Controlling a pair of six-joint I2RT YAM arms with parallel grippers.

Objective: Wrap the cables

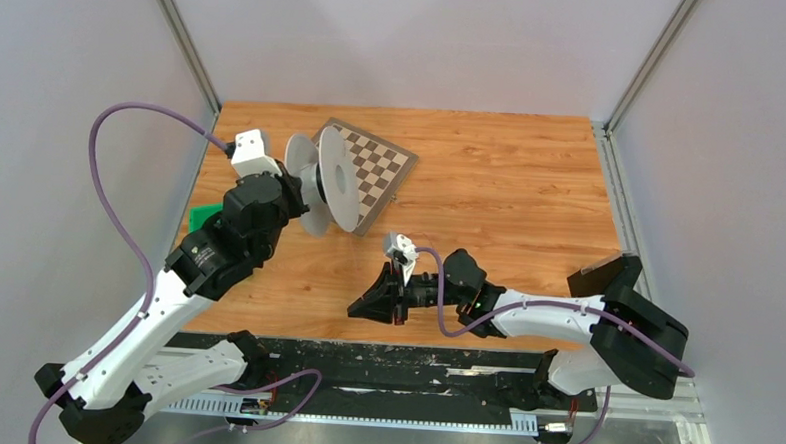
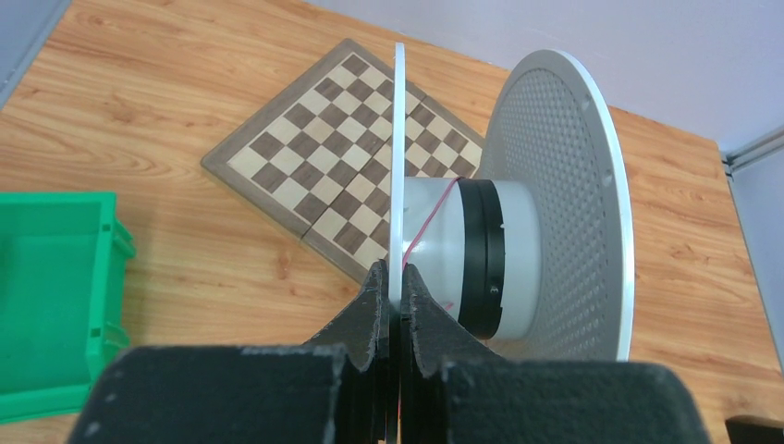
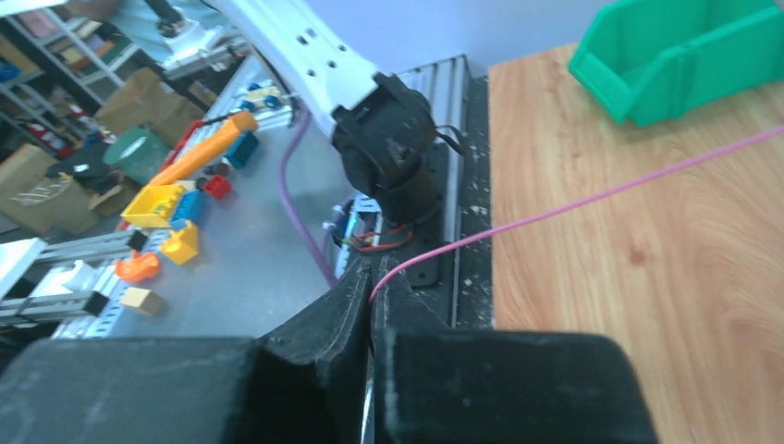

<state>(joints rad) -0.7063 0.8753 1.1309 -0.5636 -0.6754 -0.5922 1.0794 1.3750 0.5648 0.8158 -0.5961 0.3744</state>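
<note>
A white spool with two round flanges is held on its side above the table's back left. My left gripper is shut on the rim of its thin flange. In the left wrist view the gripper pinches that rim. Behind it are the white core, a black ring and the perforated flange. A thin pink cable lies across the core. My right gripper is well above the table's front middle. In the right wrist view it is shut on the pink cable, which runs taut over the wood.
An unfolded chessboard lies flat behind the spool, also in the left wrist view. A green bin sits at the left edge, under my left arm. A black rail runs along the front edge. Grey walls enclose the table.
</note>
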